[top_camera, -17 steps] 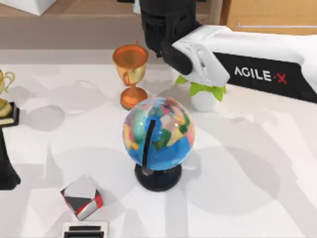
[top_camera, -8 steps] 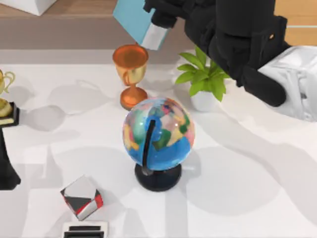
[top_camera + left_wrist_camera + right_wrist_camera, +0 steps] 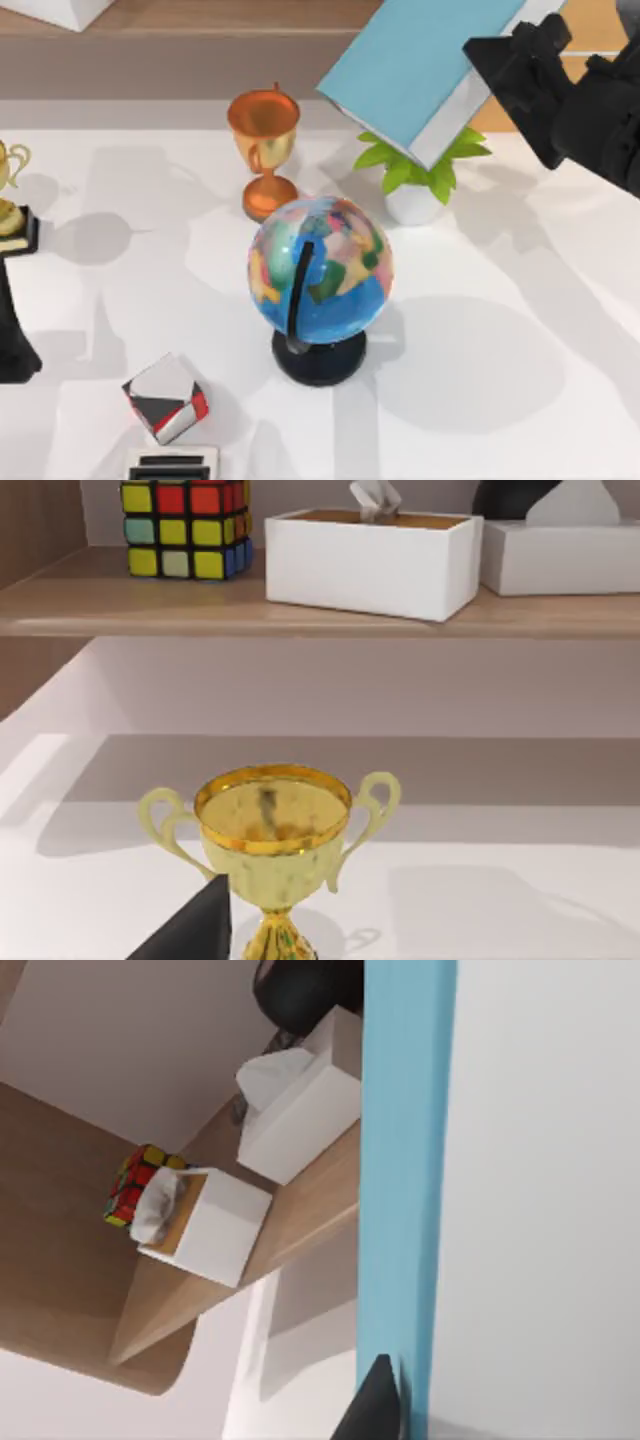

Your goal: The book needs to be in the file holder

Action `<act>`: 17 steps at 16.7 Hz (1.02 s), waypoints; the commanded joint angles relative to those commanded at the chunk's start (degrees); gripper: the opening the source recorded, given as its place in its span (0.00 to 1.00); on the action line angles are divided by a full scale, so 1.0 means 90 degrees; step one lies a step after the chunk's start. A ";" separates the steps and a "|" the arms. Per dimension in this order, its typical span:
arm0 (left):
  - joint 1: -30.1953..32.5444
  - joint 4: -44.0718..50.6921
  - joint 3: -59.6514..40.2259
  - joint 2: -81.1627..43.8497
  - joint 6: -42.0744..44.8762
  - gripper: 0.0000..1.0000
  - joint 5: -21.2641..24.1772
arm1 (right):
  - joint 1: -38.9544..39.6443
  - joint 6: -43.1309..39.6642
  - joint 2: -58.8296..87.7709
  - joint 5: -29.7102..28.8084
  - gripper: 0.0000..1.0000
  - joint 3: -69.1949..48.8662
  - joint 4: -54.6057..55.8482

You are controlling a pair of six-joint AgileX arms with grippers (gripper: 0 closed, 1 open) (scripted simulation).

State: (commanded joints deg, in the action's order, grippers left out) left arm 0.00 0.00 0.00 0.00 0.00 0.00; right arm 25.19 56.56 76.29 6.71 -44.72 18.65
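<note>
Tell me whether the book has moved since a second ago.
Yes. The book, held by the right gripper, has swung rightward across the top view: half a second ago above the orange cup, now over the potted plant.

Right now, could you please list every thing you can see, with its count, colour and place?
book: one, teal-blue cover, white pages, held in the air above the plant
plant: one, green, white pot, rear of table
orange cup: one, left of the plant
globe: one, blue, multicoloured, black stand, table middle
cube: one, red, white, black, front left
gold cup: one, table's left edge
tissue boxes: two, white, on the wooden shelf
puzzle cube: one, multicoloured, on the shelf
right gripper: black, upper right, holding the book
</note>
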 joint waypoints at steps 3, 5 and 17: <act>0.0000 0.0000 0.0000 0.0000 0.0000 1.00 0.0000 | -0.1050 0.0796 -0.0245 0.0636 0.00 0.0541 0.0065; 0.0000 0.0000 0.0000 0.0000 0.0000 1.00 0.0000 | -0.1847 0.1274 -0.0176 0.0990 0.00 0.0763 0.0173; 0.0000 0.0000 0.0000 0.0000 0.0000 1.00 0.0000 | -0.5885 0.2792 0.2673 0.2129 0.00 -0.0279 0.1824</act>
State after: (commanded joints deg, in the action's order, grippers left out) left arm 0.00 0.00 0.00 0.00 0.00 0.00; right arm -27.78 81.68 100.35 25.87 -47.23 35.07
